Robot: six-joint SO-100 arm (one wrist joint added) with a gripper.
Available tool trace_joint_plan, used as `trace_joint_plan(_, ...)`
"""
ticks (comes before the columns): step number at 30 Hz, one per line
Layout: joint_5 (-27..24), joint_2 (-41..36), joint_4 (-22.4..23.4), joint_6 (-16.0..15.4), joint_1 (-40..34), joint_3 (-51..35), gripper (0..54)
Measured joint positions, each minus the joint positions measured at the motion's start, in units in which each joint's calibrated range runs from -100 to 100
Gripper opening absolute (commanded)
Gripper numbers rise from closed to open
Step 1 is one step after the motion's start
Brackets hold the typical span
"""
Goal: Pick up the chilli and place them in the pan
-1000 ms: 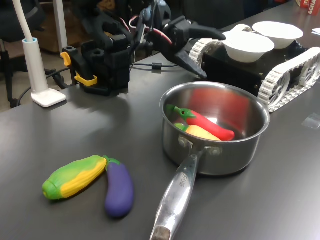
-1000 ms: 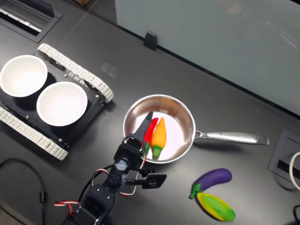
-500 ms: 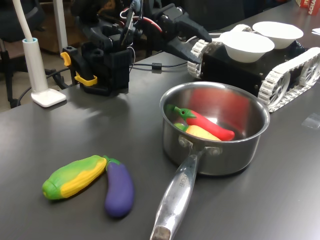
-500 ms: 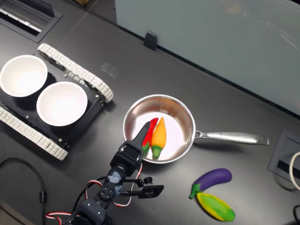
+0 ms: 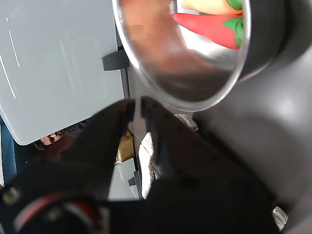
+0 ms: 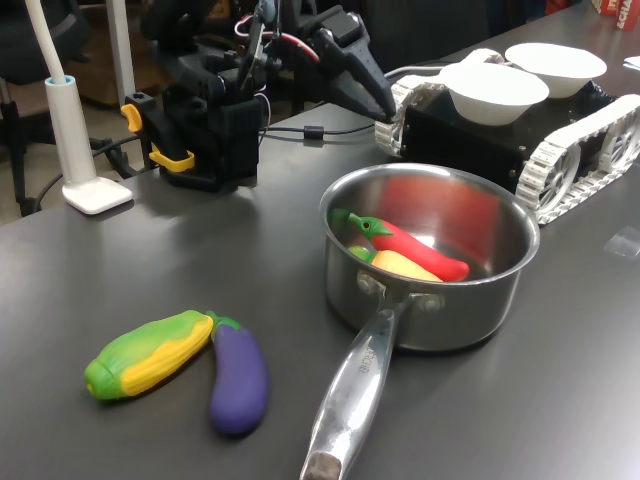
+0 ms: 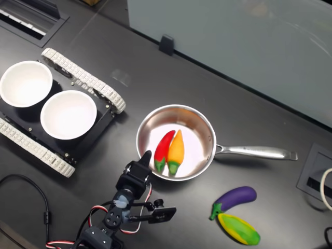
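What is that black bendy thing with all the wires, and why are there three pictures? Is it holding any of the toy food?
The black thing is a small robot arm with a pincer at its end, called a gripper. Two pictures come from cameras standing near the dark table, one beside it and one above. The third comes from a camera on the arm's wrist, looking past the gripper. On the table stands a shiny round steel pan with a long handle. Inside it lie a red toy chilli and an orange toy pepper. Outside lie a purple toy eggplant and a yellow-green toy corn cob. Two white bowls sit on a black vehicle with tracks. The gripper is shut and holds nothing.
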Motion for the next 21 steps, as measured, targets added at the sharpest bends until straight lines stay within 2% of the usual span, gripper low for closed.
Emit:
trace_joint_plan(8,1.6,-3.7,5.9,0.0,0.0,-0.1,0.0)
trace_joint_plan(21,2.2,-6.2,13.2,-0.3,-0.3,-0.1,0.0)
